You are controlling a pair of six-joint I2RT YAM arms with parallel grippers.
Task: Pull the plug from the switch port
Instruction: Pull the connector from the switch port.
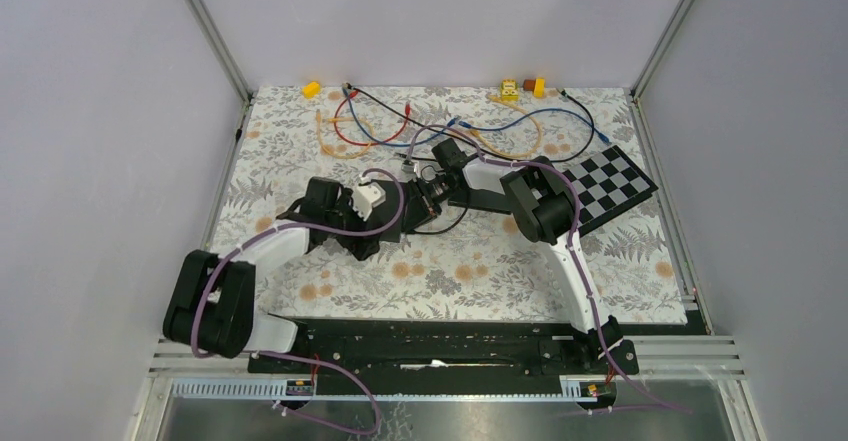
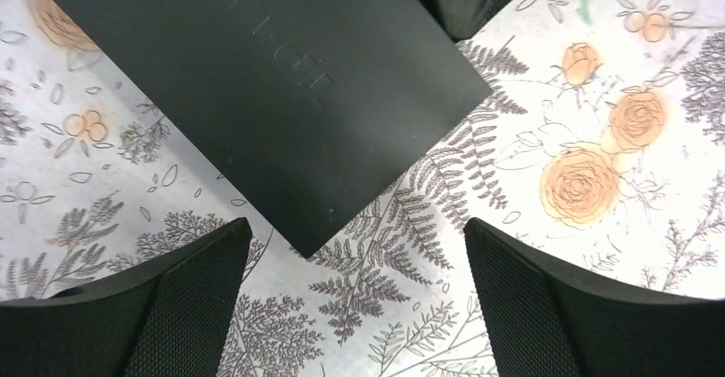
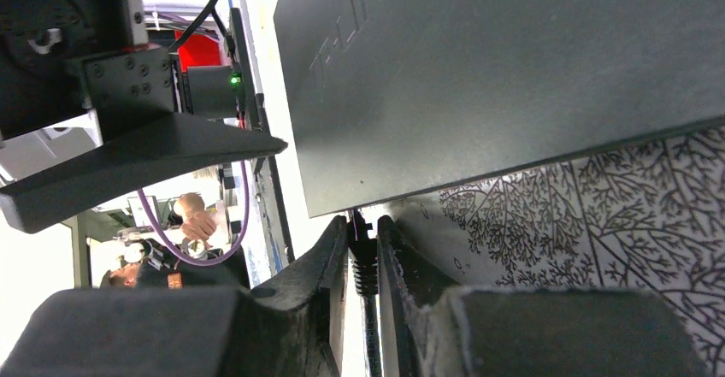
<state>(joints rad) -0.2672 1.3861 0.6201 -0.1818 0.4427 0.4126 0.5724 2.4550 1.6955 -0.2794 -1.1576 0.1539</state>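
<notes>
The black switch point(image 2: 274, 95) lies flat on the flowered cloth; it also shows in the right wrist view point(image 3: 513, 69) and, partly hidden under the arms, in the top view point(image 1: 405, 216). My left gripper point(image 2: 356, 232) is open, its fingers point(image 2: 197, 283) spread on either side of the switch's near corner without touching it. My right gripper point(image 3: 363, 240) is shut on the black plug point(image 3: 362, 257), whose ribbed boot sits between the pads right at the switch's edge. In the top view the right gripper point(image 1: 432, 176) is at the switch's right side. The port itself is hidden.
Loose red, blue, black and orange cables point(image 1: 440, 126) lie at the back of the cloth, with yellow connectors point(image 1: 312, 88) near the rear edge. A checkerboard plate point(image 1: 610, 186) lies at the right. The left gripper's finger point(image 3: 145, 163) is close beside the right gripper.
</notes>
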